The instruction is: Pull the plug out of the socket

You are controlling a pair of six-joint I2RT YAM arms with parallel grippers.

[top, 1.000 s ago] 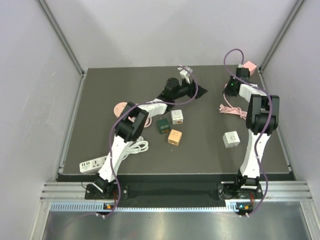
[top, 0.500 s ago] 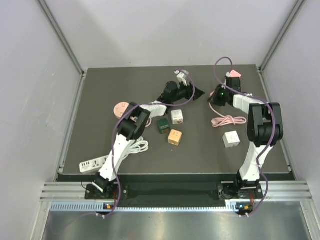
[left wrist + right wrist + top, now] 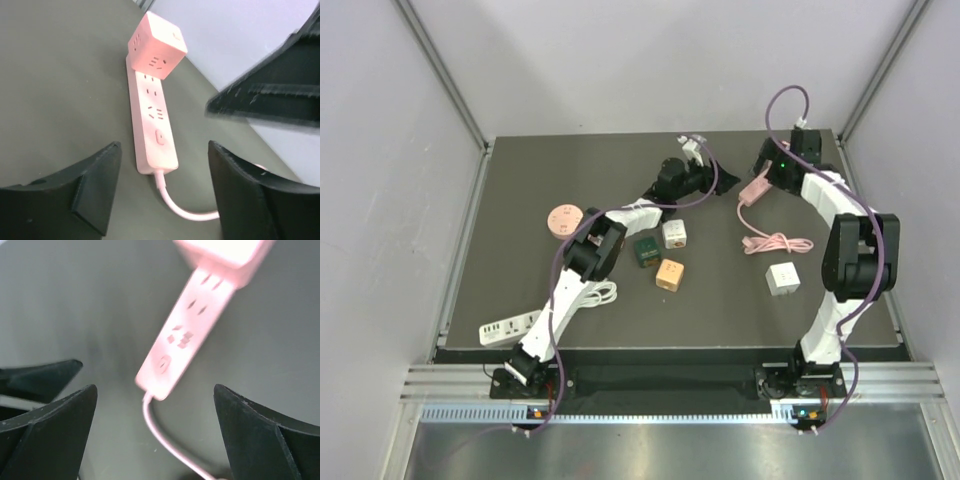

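On the dark table (image 3: 520, 200), we see the left gripper (image 3: 164, 146) and right gripper (image 3: 154, 388) both spread wide and empty at the far side, the pink power strip (image 3: 152, 125) lying between them, the pink cube plug (image 3: 156, 44) apparently seated on its far end.

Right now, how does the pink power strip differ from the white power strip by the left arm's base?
The pink power strip lies far right on the table; the white power strip lies at its near left edge. The pink power strip carries a pink cube plug at one end; the white power strip shows none. Both lie flat, each trailing a coil: pink cable, white cable.
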